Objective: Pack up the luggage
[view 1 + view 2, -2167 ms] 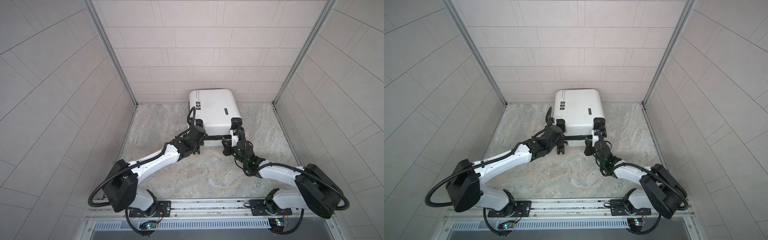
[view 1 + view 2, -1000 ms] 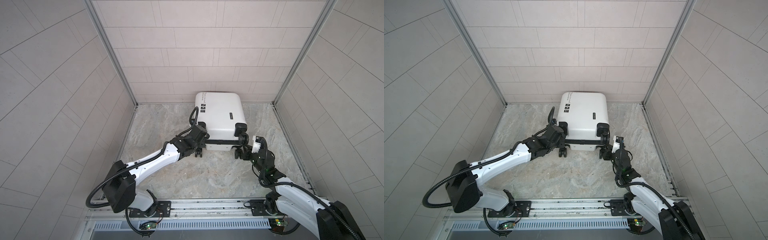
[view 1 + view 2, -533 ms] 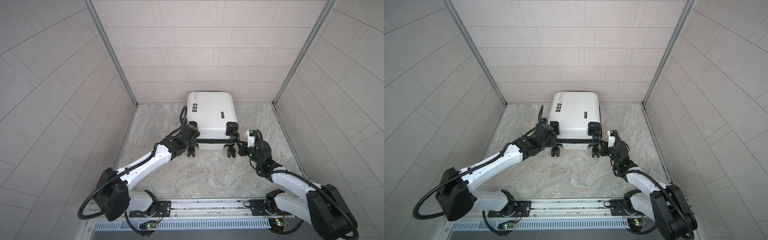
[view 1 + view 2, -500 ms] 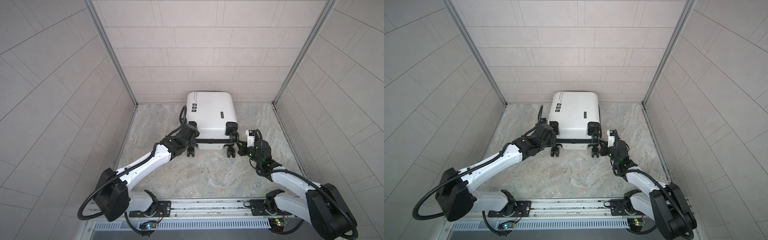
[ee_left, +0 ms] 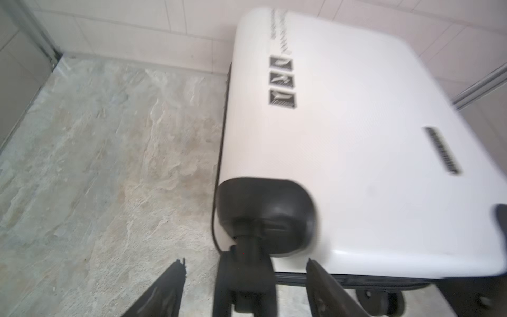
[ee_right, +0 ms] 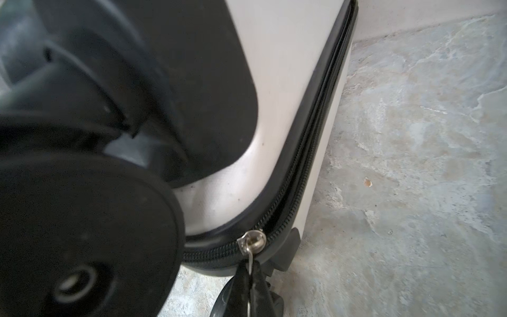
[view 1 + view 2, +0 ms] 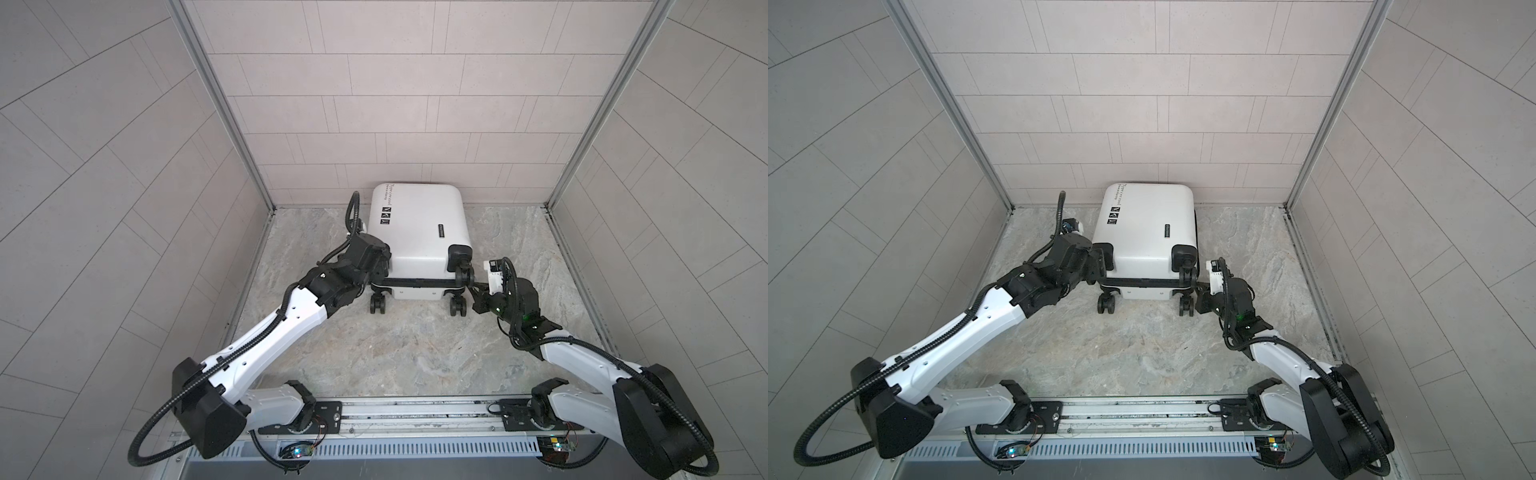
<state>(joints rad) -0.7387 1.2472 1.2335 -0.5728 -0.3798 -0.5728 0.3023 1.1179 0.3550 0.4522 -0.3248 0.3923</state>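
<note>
Marble-patterned worktop (image 7: 415, 353) carrying the luggage (image 7: 419, 232), a white hard-shell case that lay flat in both top views, its far end against the back wall (image 7: 395, 124) and its black wheels (image 7: 457, 308) at the near end. The left tool (image 5: 245, 264) stood at the luggage's near corner on the left side, released, its two fingers spread either side of the upper wheel mount (image 5: 244, 282) with a gap on each side. The right tool (image 6: 251, 277) stood at the luggage's near corner on the right side, clenched on the metal zipper pull (image 6: 251, 244). The pull sat on the black zipper band (image 6: 310, 142) where it rounded that corner.
</note>
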